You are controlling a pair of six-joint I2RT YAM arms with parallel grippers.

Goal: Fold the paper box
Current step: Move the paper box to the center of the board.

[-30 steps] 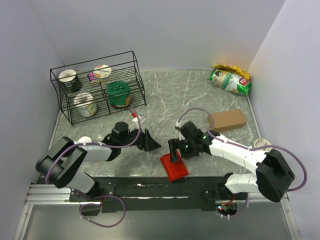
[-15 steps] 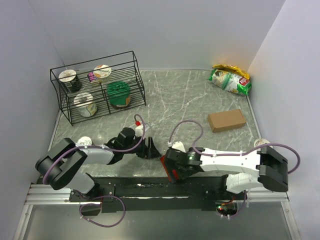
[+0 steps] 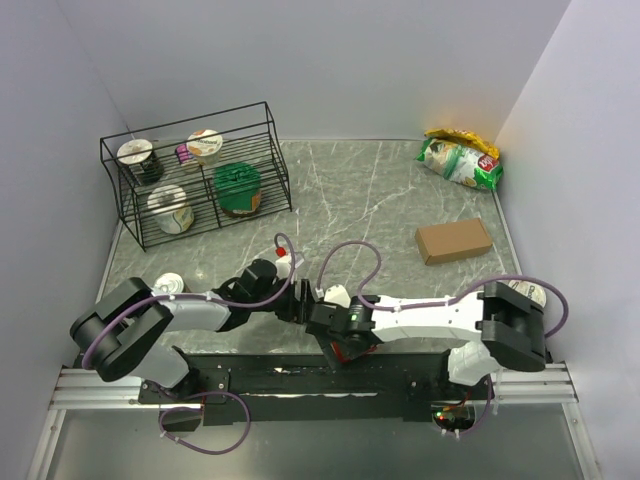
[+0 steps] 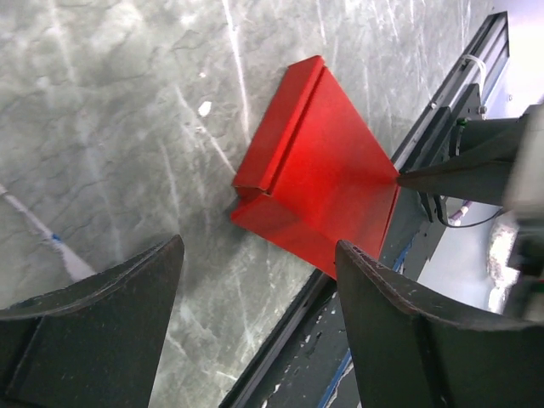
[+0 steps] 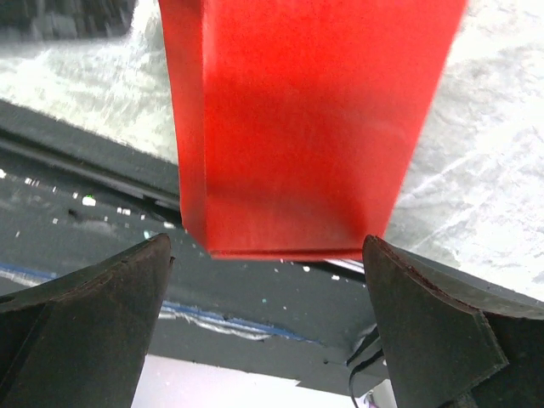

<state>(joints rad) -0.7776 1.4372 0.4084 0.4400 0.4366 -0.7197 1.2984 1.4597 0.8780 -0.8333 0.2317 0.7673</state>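
The right arm (image 3: 420, 312) has swung low and leftward to the counter's (image 3: 380, 190) near edge, bringing the right jaws over the paper box (image 4: 319, 166). The left jaws have crept closer too. Both pairs stand wide apart and grip nothing, so folding looks about to begin rather than underway. The box lies flat, partly overhanging the black rail (image 5: 272, 293), with one long flap creased up. From above, the right wrist covers nearly all of it, and whether any finger touches the card is unclear.

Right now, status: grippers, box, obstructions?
Open: left gripper, right gripper; nothing held. Red paper box at near edge of table. No obstruction seen.
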